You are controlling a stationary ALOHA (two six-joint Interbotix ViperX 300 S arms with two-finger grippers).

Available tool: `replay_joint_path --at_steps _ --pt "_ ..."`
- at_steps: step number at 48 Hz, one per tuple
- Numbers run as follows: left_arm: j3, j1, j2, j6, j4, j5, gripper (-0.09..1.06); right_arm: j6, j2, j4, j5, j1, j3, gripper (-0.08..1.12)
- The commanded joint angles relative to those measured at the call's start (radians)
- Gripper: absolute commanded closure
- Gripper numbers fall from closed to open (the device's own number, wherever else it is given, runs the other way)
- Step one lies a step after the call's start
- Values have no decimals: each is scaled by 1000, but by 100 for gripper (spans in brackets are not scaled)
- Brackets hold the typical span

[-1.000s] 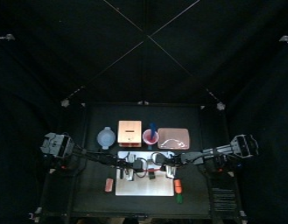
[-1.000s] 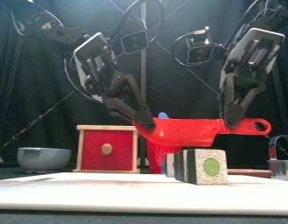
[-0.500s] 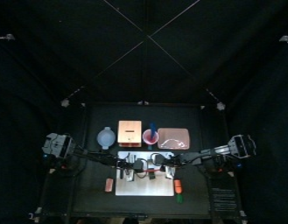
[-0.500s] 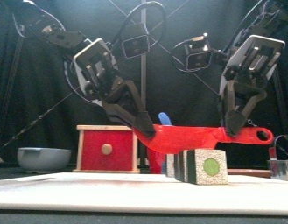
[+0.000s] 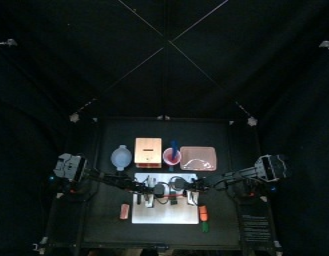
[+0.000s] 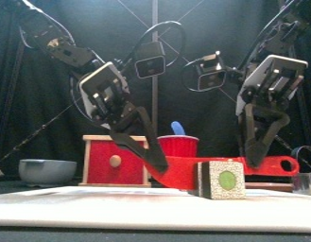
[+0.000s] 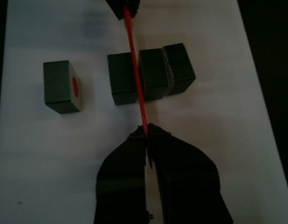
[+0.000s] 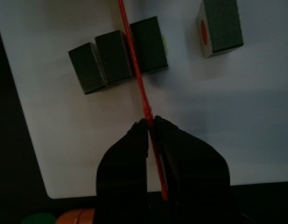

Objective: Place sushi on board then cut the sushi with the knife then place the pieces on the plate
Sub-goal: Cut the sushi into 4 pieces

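Nearest you, on the white cutting board (image 6: pixel 69 203), stands the sushi roll (image 6: pixel 211 179). One cut piece (image 7: pixel 64 85) sits apart from the three blocks that remain joined (image 7: pixel 146 74). Treat these blocks as light, stiff toys that probably part only at their seams. They will likely skid or tip on the smooth board, so when you lift one, pinch it across its flat dark sides rather than its end faces. Just behind the two front blocks, the red knife (image 6: pixel 181 174) lies level across the roll. The left gripper (image 6: pixel 155 165) is clamped on one end and the right gripper (image 6: pixel 255 159) is clamped on the handle end. In both wrist views the blade shows only as a thin red line over a seam of the joined blocks. You cannot tell from these whether its edge touches them, and in the front view the two front blocks hide that spot. Farther back stand the wooden box (image 6: pixel 116 161), the red cup (image 6: pixel 180 147) with the blue knife (image 6: pixel 178 128), and the blue-grey bowl (image 6: pixel 44 170). The pink tray (image 5: pixel 198 157) shows only from above, small and with little detail.
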Motion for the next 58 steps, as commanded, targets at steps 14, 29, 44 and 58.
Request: replay_joint_path --at_steps 14,29,44,58 --pt "-17 -34 -6 2 -28 9 61 5 -2 34 6 28 -6 67" --pt "-23 -44 -17 3 -41 9 61 3 -23 34 15 37 -15 67" --pt "-21 -41 -87 3 -29 38 61 5 -129 -17 57 25 -35 67" --pt "-41 -63 -100 3 -32 57 61 5 -179 3 48 35 -32 67"
